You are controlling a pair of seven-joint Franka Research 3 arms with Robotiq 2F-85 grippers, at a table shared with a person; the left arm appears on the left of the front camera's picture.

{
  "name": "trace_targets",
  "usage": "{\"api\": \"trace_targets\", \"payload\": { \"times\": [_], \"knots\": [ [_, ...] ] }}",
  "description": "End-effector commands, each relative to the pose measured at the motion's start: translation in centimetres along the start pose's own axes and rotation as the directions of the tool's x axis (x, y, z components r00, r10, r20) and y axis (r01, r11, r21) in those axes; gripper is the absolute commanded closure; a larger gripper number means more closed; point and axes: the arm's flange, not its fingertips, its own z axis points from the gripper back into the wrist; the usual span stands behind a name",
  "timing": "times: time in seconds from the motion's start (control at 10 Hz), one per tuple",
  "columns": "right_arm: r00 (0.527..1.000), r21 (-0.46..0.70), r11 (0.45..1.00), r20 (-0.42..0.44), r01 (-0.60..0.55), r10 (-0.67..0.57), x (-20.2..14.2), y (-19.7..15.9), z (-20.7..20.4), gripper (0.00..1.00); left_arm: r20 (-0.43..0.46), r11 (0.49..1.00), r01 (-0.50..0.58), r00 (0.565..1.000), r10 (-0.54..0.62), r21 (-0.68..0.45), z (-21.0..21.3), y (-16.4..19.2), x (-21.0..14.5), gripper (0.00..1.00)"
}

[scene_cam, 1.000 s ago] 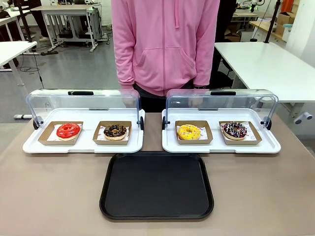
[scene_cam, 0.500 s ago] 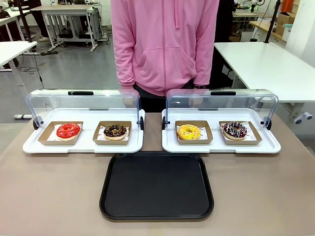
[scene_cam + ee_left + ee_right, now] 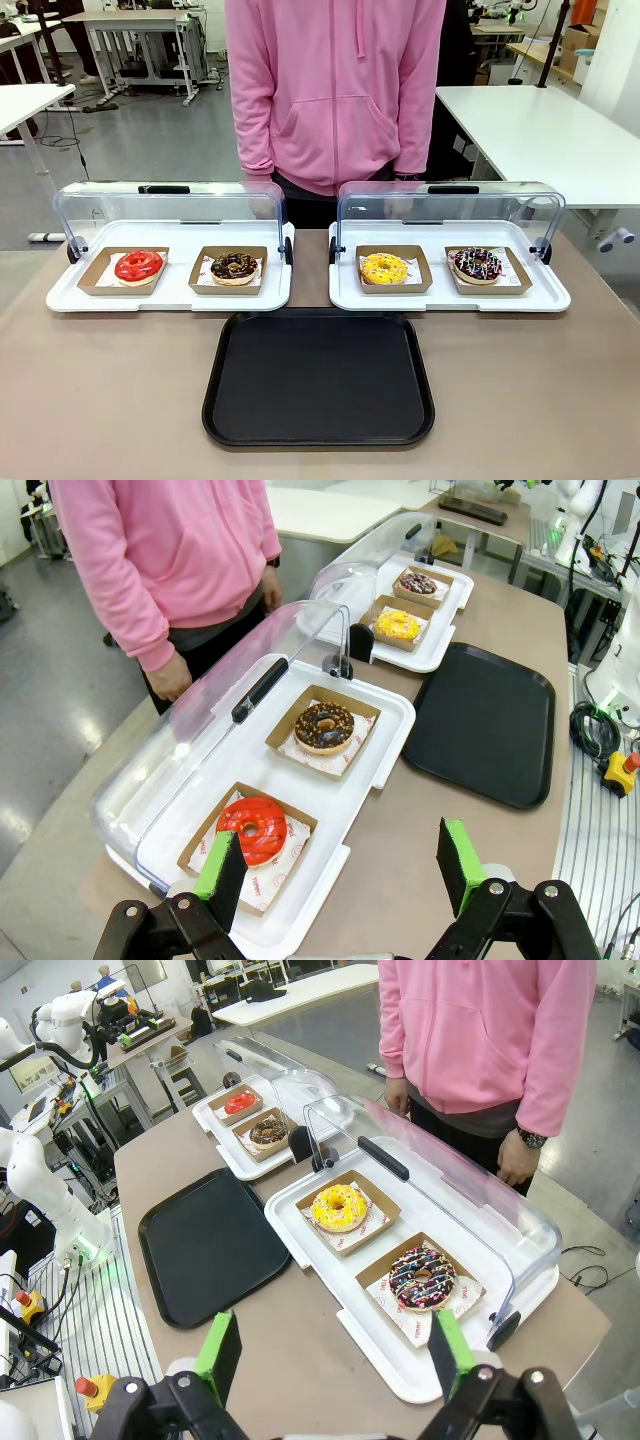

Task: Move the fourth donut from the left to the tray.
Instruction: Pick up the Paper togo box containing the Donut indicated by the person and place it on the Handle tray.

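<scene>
Right pincer (image 3: 335, 1355) is hanging wide open, gripping nothing. Ahead to its left the tray (image 3: 210, 1245) is lying bare. Straight ahead, before the rolled-back clear lid (image 3: 450, 1175), the cardboard holder (image 3: 395, 1253) is cradling the fourth donut (image 3: 422, 1280). Descending clear of that lid and pinching the holder's wall, not the icing, is looking wisest. The wrist is tilting down over the table's near edge.

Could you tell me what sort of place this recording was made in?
Probably a robotics lab staged as a bakery counter: bare workbenches behind the person, a red emergency-stop button with loose cables, and donuts in lidded display trays.
</scene>
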Motion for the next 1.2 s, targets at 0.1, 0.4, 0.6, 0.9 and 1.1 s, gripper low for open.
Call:
{"api": "trace_targets", "payload": {
  "times": [0.1, 0.4, 0.6, 0.9, 1.1],
  "knots": [
    [0.999, 0.002, 1.0, 0.028, -0.023, 0.023, 0.35, -0.28, -0.06, 0.0, 0.019, 1.0, 0.004, 1.0, -0.004, -0.003, -0.01, 0.09, 0.21, 0.0],
    [0.999, 0.002, 1.0, 0.028, -0.023, 0.023, 0.35, -0.28, -0.06, 0.0, 0.019, 1.0, 0.004, 1.0, -0.004, -0.003, -0.01, 0.09, 0.21, 0.0],
    [0.999, 0.002, 1.0, 0.028, -0.023, 0.023, 0.35, -0.28, -0.06, 0.0, 0.019, 1.0, 0.004, 1.0, -0.004, -0.003, -0.01, 0.09, 0.21, 0.0],
    [0.999, 0.002, 1.0, 0.028, -0.023, 0.023, 0.35, -0.28, -0.06, 0.0, 0.019, 1.0, 0.004, 1.0, -0.004, -0.003, -0.01, 0.09, 0.21, 0.0],
    [0.999, 0.002, 1.0, 0.028, -0.023, 0.023, 0.35, -0.28, -0.06, 0.0, 0.019, 1.0, 0.004, 1.0, -0.004, -0.003, -0.01, 0.09, 0.21, 0.0]
  ]
}}
